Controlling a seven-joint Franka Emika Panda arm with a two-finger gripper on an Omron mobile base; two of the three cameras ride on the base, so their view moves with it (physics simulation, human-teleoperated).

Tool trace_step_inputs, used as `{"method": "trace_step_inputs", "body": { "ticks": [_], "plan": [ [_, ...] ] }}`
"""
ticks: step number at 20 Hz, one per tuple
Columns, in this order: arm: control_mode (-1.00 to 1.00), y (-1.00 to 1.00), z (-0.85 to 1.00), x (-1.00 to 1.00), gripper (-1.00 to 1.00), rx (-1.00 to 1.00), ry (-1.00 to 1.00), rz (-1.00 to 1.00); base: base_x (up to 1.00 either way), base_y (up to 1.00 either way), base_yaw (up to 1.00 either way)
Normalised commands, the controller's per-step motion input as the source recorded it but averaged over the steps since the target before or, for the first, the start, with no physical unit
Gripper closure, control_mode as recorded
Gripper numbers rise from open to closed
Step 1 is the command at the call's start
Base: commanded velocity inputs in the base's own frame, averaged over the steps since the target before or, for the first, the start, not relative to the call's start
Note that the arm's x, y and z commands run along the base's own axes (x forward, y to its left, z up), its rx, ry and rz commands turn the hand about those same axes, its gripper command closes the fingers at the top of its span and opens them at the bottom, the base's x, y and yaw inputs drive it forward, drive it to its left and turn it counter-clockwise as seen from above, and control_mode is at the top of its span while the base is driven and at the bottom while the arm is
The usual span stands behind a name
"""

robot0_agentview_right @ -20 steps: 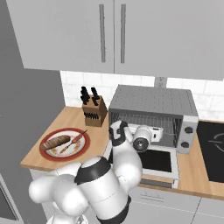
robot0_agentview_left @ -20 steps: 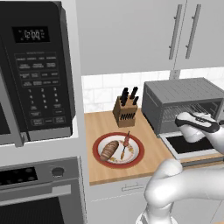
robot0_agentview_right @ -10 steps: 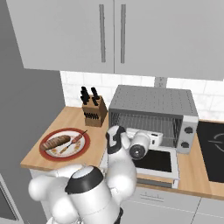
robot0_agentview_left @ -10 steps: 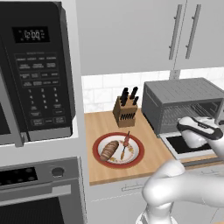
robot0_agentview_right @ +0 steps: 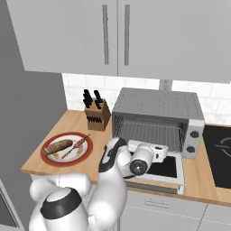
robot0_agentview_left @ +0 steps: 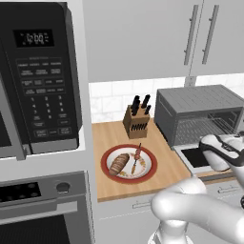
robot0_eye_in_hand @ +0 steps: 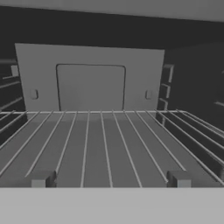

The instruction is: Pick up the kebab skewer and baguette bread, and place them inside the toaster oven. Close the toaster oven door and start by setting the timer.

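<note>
The baguette bread [robot0_agentview_left: 118, 163] [robot0_agentview_right: 57, 146] and the kebab skewer [robot0_agentview_left: 136, 158] [robot0_agentview_right: 76, 146] lie side by side on a red-rimmed plate [robot0_agentview_left: 107, 172] on the wooden counter. To their right stands the grey toaster oven [robot0_agentview_left: 198, 101] [robot0_agentview_right: 158, 104]. The toaster oven door [robot0_agentview_right: 170, 168] is folded down flat in front of it. My gripper [robot0_eye_in_hand: 109, 180] hangs just above that door and faces the oven mouth. Its two fingertips [robot0_eye_in_hand: 39, 179] stand wide apart, open, with nothing between them. The bare wire rack [robot0_eye_in_hand: 105, 140] runs ahead toward the oven's back wall.
A knife block [robot0_agentview_left: 136, 121] stands at the back between the plate and the toaster oven. A black microwave [robot0_agentview_left: 40, 76] hangs at the left above a built-in oven [robot0_agentview_left: 43, 205]. A dark cooktop [robot0_agentview_right: 219, 153] lies right of the toaster oven. Wall cabinets [robot0_agentview_right: 122, 36] hang overhead.
The hand has drawn back from the oven mouth and dropped a little lower over the open door. The plate, loaf and skewer have stayed put, and the fingers are as wide as before.
</note>
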Motion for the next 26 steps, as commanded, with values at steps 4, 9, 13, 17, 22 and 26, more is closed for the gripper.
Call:
{"method": "trace_step_inputs", "body": {
  "ticks": [4, 9, 13, 17, 22, 26],
  "plan": [
    [-1.0, 0.0, -0.56, -0.53, -1.0, -0.1, 0.08, 0.0, 0.0, 0.0, 0.0],
    [-1.0, 0.0, -0.49, -0.53, -1.0, -0.06, 0.09, 0.0, 0.0, 0.0, 0.0],
    [-1.0, 0.0, 0.13, -0.4, -1.0, 0.01, 0.07, 0.0, 0.0, 0.0, 0.0],
    [-1.0, 0.0, 0.21, -0.42, -1.0, 0.0, 0.14, 0.0, 0.0, 0.0, 0.0],
    [-1.0, 0.0, 0.56, -0.21, -1.0, 0.01, 0.18, 0.0, 0.0, 0.0, 0.0],
    [-1.0, 0.0, 0.86, 0.0, -1.0, 0.05, 0.28, -0.01, 0.0, 0.0, 0.0]
  ]
}}
